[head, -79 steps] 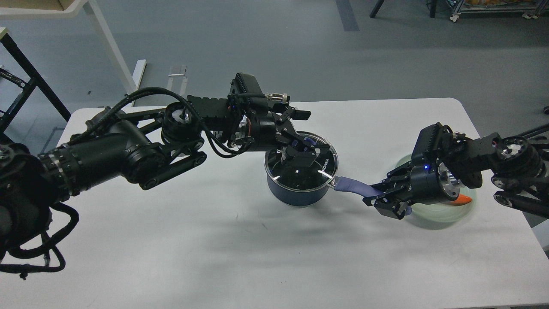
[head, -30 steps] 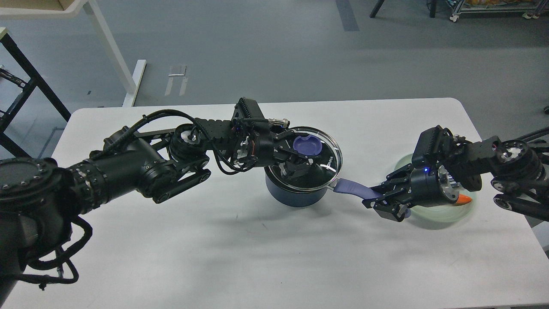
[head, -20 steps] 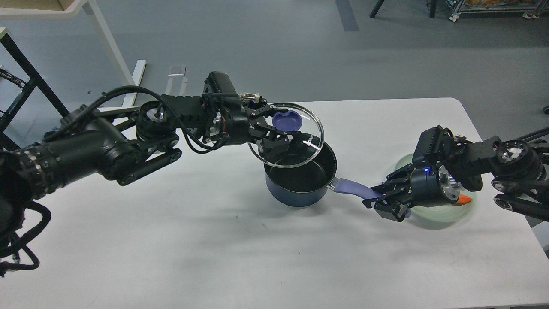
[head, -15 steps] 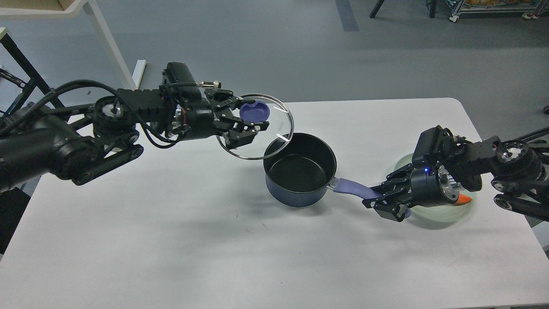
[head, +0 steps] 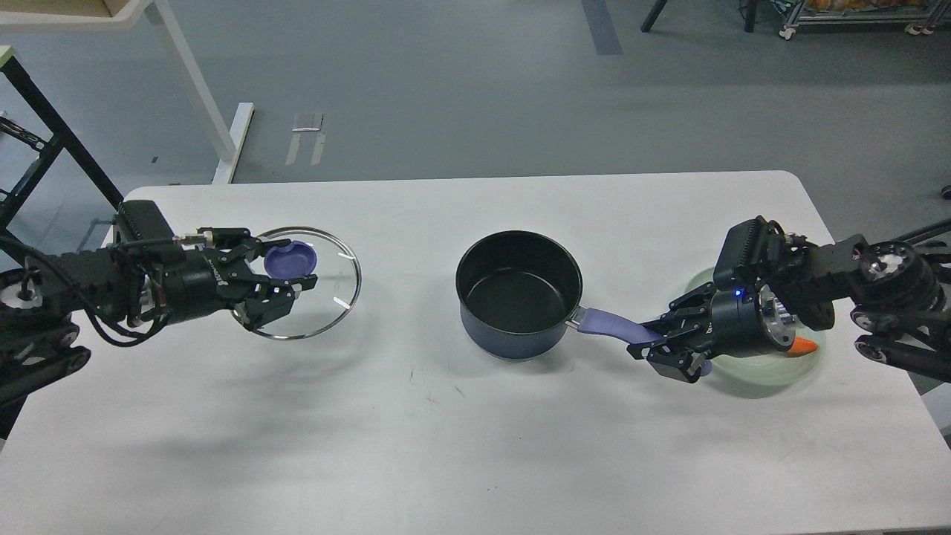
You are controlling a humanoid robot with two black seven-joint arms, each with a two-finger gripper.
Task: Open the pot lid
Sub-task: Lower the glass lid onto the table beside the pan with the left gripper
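The dark navy pot (head: pixel 520 297) stands uncovered at the middle of the white table, its black inside bare. Its purple-blue handle (head: pixel 605 325) points right. My right gripper (head: pixel 657 345) is shut on the end of that handle. My left gripper (head: pixel 278 286) is shut on the clear glass lid (head: pixel 327 293) at its purple-blue knob (head: pixel 290 258). It holds the lid tilted above the table's left part, well to the left of the pot.
A pale green glass plate (head: pixel 773 368) with an orange piece (head: pixel 804 345) lies under my right wrist at the table's right. The table (head: pixel 446 446) has rounded far corners. A white frame leg (head: pixel 189 82) stands on the floor beyond the far edge, toward its left end.
My left gripper lifted the lid off the pot and carried it left, across to the table's left part. The pot now stands open. My right gripper stayed on the handle.
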